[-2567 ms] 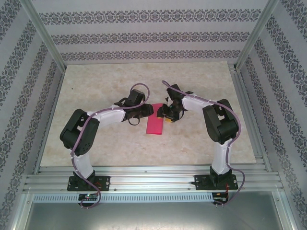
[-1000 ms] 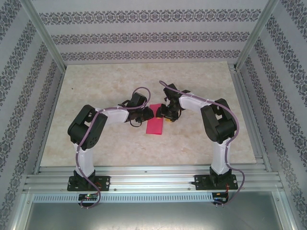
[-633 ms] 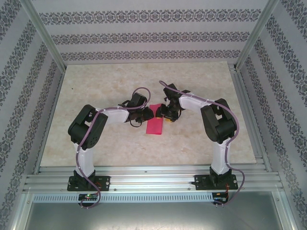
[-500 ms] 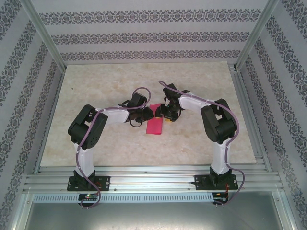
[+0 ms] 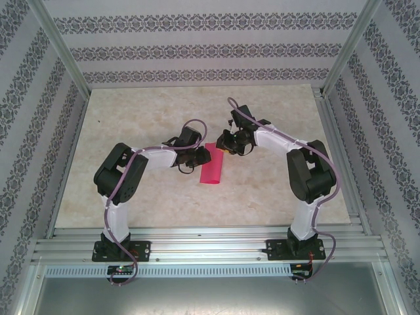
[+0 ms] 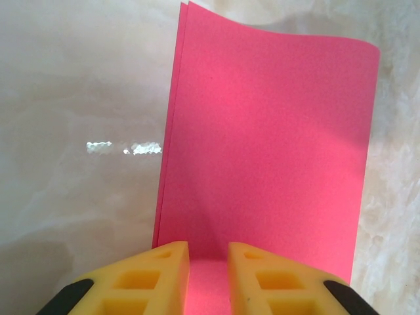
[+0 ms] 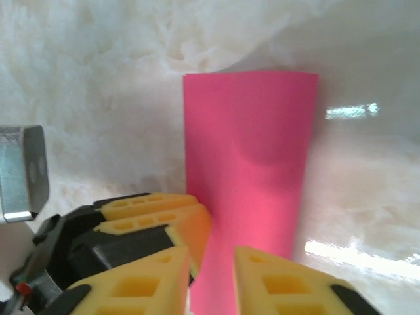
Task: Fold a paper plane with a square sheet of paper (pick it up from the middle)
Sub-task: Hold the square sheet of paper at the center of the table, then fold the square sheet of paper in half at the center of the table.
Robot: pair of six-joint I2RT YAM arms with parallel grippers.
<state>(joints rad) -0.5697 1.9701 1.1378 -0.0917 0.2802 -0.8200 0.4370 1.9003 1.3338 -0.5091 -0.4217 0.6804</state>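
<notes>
Left gripper (image 6: 209, 252): I see its yellow fingers a narrow slot apart, so slightly open. The tips sit over the middle part of the paper (image 6: 269, 144), and pink shows through the slot. I cannot tell whether they press on it.

Right gripper (image 7: 214, 257): also slightly open, with a thin gap between its yellow fingers, which hang over the paper's end. In the right wrist view the left gripper's fingers lie just to its left, at the paper's edge.

Paper: bright pink and folded in half into a narrow rectangle. Two layers show along one long edge in the left wrist view. It lies on the table (image 5: 131, 118) near the middle, its long side running far to near. The end away from the left gripper bows up a little.

Meeting point: from above, I see both grippers close together towards the paper's far end, the left one partway down its left long edge.

Arms: both reach inward from bases at the near edge, elbows bent outward.

Table: a pale marbled top.
</notes>
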